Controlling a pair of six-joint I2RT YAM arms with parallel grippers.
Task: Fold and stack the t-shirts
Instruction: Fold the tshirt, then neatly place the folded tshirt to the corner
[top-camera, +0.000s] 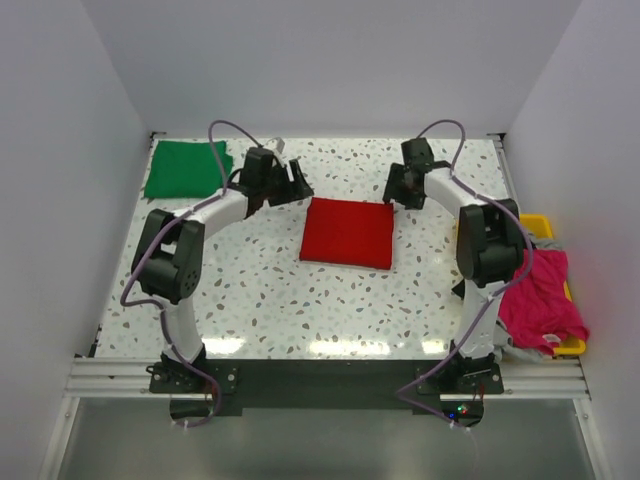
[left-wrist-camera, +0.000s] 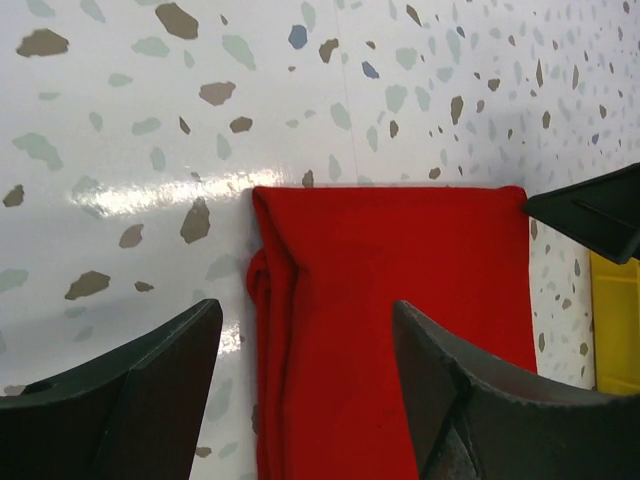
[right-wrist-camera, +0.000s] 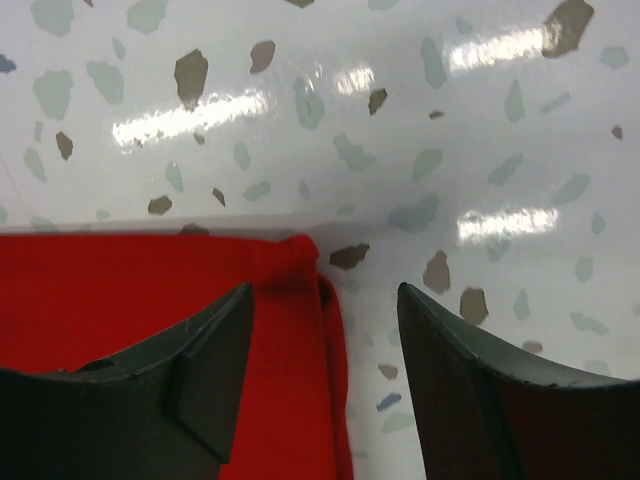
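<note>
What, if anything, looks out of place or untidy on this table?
Nothing damaged or spilled. The red t-shirt lies folded at centre; the green t-shirt sits apart at the far-left corner. Only the magenta and grey garments hang crumpled over the yellow tray.

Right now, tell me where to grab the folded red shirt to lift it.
Probably pinch its two far corners, coming down from the far side: the red shirt lies flat in layers, and the open left gripper and right gripper hover right there.
</note>
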